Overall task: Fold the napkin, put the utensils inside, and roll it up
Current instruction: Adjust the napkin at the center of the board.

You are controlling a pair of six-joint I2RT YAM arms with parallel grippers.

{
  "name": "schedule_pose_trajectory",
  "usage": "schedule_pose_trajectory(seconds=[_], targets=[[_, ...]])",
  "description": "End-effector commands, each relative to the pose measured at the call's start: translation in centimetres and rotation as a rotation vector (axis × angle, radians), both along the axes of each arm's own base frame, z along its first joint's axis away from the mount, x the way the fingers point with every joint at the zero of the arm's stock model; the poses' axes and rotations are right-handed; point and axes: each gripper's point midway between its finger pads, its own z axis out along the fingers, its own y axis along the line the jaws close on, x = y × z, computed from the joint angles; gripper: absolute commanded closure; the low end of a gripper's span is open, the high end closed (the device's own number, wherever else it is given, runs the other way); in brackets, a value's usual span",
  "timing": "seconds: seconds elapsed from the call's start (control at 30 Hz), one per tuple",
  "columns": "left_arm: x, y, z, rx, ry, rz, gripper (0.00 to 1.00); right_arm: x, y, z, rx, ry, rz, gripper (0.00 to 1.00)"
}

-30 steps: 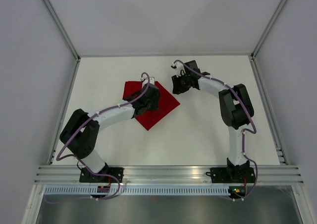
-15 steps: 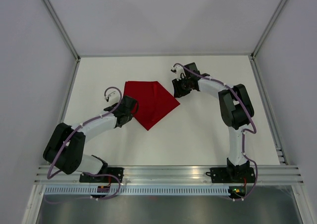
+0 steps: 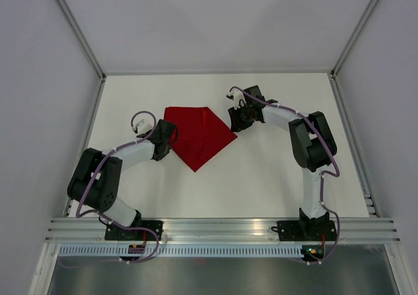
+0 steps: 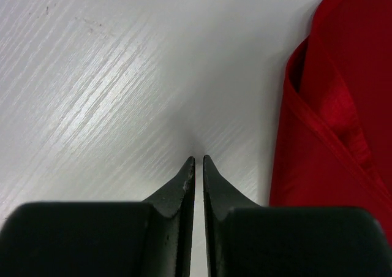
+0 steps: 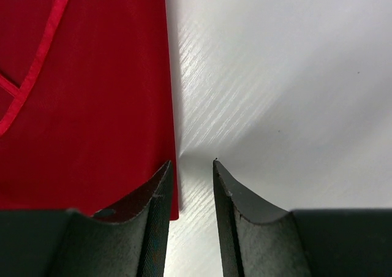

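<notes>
The red napkin [image 3: 199, 137] lies folded on the white table, one point toward the near edge. In the left wrist view its layered, hemmed edge [image 4: 331, 124] is just right of my fingers. My left gripper [image 3: 171, 136] is down at the table by the napkin's left edge, jaws almost touching and empty [image 4: 198, 160]. My right gripper [image 3: 236, 121] is at the napkin's right corner, jaws a little apart with nothing between them [image 5: 192, 163]; its left finger [image 5: 160, 185] overlaps the napkin's edge [image 5: 86, 99]. The utensils are out of view.
White table [image 3: 274, 171] enclosed by pale walls, with metal frame rails at the sides and an aluminium rail [image 3: 222, 228] along the near edge where both arm bases sit.
My left gripper has come off the top of the napkin, swung out to the left, then returned to its left edge. The napkin's top now shows uncovered. The right gripper has barely shifted.
</notes>
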Motion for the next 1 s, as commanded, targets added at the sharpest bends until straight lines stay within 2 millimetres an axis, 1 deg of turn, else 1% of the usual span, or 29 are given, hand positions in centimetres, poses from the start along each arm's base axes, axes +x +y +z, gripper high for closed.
schedule_pose_trajectory(seconds=[0.0,0.03,0.07,0.1,0.13,0.17,0.2,0.27,0.3,0.43,0.47,0.5,0.57,0.6,0.67,0.7,0.73,0.8,0.97], targets=[[1.0,-0.5,-0.8,-0.029,0.025,0.014,0.87,-1.1,-0.7,0.4,-0.029,-0.009,0.007,0.61],[1.4,-0.7,-0.7,-0.030,0.024,0.006,0.87,-1.3,-0.8,0.3,-0.030,-0.008,0.008,0.61],[1.5,-0.7,-1.2,-0.021,0.046,-0.013,0.87,-1.6,-0.9,0.1,-0.032,-0.005,0.011,0.61],[2.4,-1.1,-0.8,-0.025,0.033,-0.020,0.87,-1.7,-1.0,0.4,-0.029,-0.014,0.012,0.61],[2.8,-1.3,-0.7,-0.026,0.031,-0.029,0.87,-1.9,-1.1,0.4,-0.031,-0.014,0.013,0.61],[2.9,-1.4,-1.1,-0.018,0.050,-0.047,0.87,-2.4,-1.3,0.2,-0.035,-0.011,0.016,0.61],[3.8,-1.8,-0.7,-0.023,0.037,-0.056,0.87,-2.5,-1.3,0.6,-0.031,-0.020,0.018,0.61],[4.3,-2.3,-1.1,-0.023,0.057,-0.085,0.88,-3.0,-1.6,0.7,-0.035,-0.028,0.025,0.62],[5.0,-2.6,-0.7,-0.030,0.045,-0.094,0.88,-3.3,-1.7,0.7,-0.036,-0.027,0.026,0.61],[6.1,-3.7,-0.7,-0.047,0.048,-0.135,0.88,-4.4,-2.0,1.0,-0.033,-0.026,0.038,0.62],[6.4,-4.0,-0.7,-0.051,0.051,-0.154,0.88,-5.0,-2.2,0.7,-0.036,-0.013,0.041,0.61],[7.1,-4.3,-0.5,-0.054,0.043,-0.164,0.88,-5.1,-2.3,1.1,-0.032,-0.021,0.042,0.61],[7.6,-5.0,-0.4,-0.064,0.044,-0.198,0.89,-5.6,-2.4,1.2,-0.031,-0.019,0.048,0.61],[8.3,-5.4,0.0,-0.069,0.030,-0.206,0.89,-6.0,-2.6,1.3,-0.033,-0.016,0.050,0.61],[8.7,-6.1,-0.2,-0.074,0.039,-0.237,0.88,-6.4,-2.7,1.4,-0.037,-0.014,0.057,0.62],[9.2,-6.5,0.1,-0.078,0.029,-0.246,0.88,-6.7,-2.9,1.4,-0.040,-0.009,0.059,0.61],[9.3,-6.8,-0.2,-0.078,0.035,-0.258,0.88,-7.0,-3.0,1.5,-0.042,-0.008,0.062,0.61],[10.0,-7.5,0.0,-0.088,0.023,-0.282,0.88,-7.3,-3.2,1.9,-0.043,-0.012,0.065,0.62],[10.9,-8.4,-0.4,-0.100,0.025,-0.316,0.86,-7.9,-3.4,2.7,-0.042,-0.018,0.066,0.61]])
